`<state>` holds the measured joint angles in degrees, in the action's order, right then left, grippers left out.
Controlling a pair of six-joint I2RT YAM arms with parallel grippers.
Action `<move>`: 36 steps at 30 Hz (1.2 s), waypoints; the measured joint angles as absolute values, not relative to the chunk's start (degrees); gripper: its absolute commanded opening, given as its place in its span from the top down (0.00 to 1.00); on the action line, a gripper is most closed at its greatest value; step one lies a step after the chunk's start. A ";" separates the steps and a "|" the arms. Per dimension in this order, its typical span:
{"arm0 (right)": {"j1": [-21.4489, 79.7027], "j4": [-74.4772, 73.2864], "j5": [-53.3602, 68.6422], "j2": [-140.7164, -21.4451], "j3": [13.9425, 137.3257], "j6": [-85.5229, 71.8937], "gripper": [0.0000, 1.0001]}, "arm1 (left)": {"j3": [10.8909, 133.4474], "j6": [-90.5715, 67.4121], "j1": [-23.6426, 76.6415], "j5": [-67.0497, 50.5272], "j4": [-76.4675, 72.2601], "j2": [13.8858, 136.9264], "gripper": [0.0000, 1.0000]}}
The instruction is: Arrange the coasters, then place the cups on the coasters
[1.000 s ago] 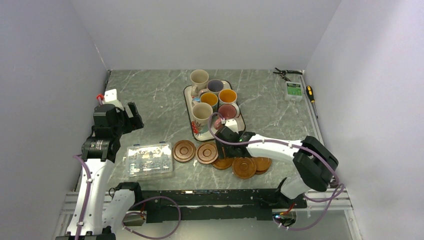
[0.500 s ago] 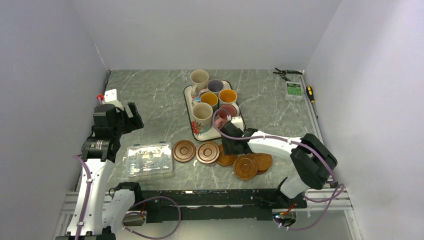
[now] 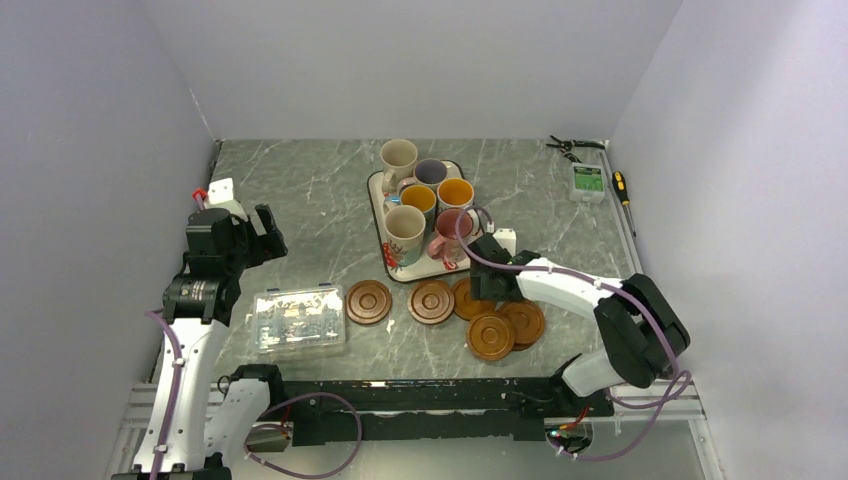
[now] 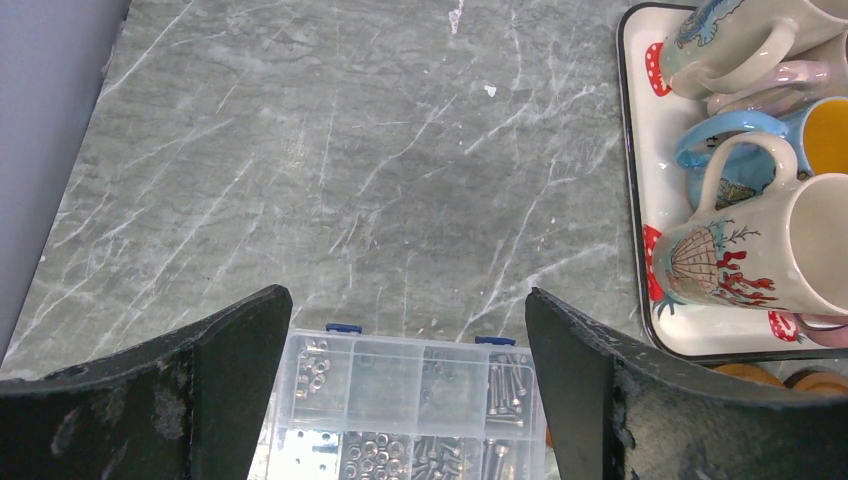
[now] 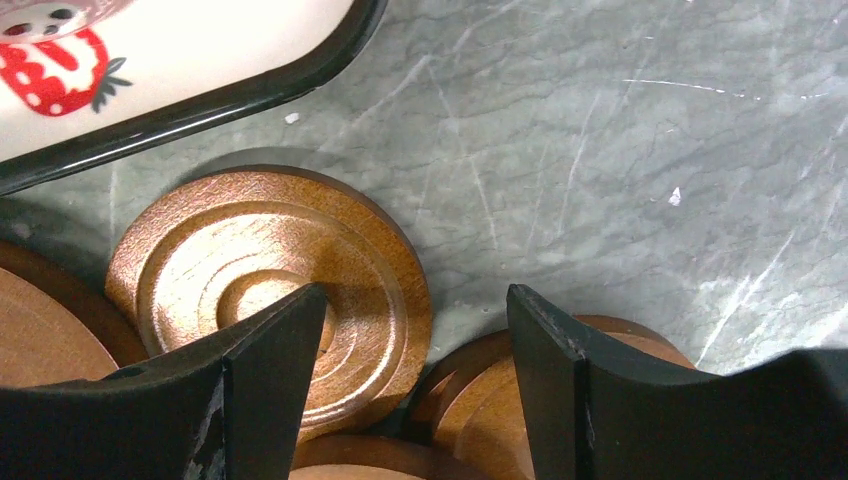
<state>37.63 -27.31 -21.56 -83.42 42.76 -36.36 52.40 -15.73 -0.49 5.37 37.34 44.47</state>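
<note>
Several brown grooved coasters lie in front of the tray: one apart at the left [image 3: 368, 301], a second [image 3: 431, 301] beside it, and others overlapping in a cluster [image 3: 490, 335]. My right gripper [image 3: 492, 290] hovers low over that cluster, open. In the right wrist view the right gripper [image 5: 415, 305] has one finger over a grooved coaster [image 5: 200, 270] and the other over a neighbouring coaster [image 5: 625, 340]; nothing is held. Several cups [image 3: 405, 232] stand crowded on the strawberry-print tray [image 3: 376, 215]. My left gripper [image 4: 408, 300] is open and raised at the left.
A clear plastic box of screws and nuts [image 3: 297, 320] lies left of the coasters, below the left gripper, and shows as the clear box [image 4: 415, 410] in the left wrist view. Pliers [image 3: 575, 146], a small green device [image 3: 587, 180] and a screwdriver [image 3: 622, 187] sit at the back right. Walls close three sides.
My right gripper has moved right along the tray's front edge onto the overlapping coasters, its jaws a little narrower. The second coaster now lies slightly further right. The left arm is still.
</note>
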 measured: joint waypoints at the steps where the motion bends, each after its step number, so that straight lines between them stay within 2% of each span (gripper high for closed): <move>1: 37.17 -27.29 -21.54 -83.33 42.61 -36.29 0.30 | 52.40 -15.75 -0.49 5.37 37.34 44.47 0.06; 11: 36.21 -27.66 -19.79 -81.10 42.52 -34.98 0.26 | 52.40 -15.75 -0.49 5.39 37.34 44.47 0.06; 19: 37.10 -25.50 -11.97 -74.28 43.13 -35.11 0.25 | 52.40 -15.75 -0.49 5.39 37.34 44.47 0.06; 26: 39.51 -21.19 -6.02 -78.04 43.24 -36.62 0.29 | 52.40 -15.75 -0.49 5.39 37.36 44.49 0.06; 36: 43.81 -20.05 -5.41 -84.82 46.09 -37.30 0.35 | 52.40 -15.75 -0.49 5.37 37.34 44.47 0.06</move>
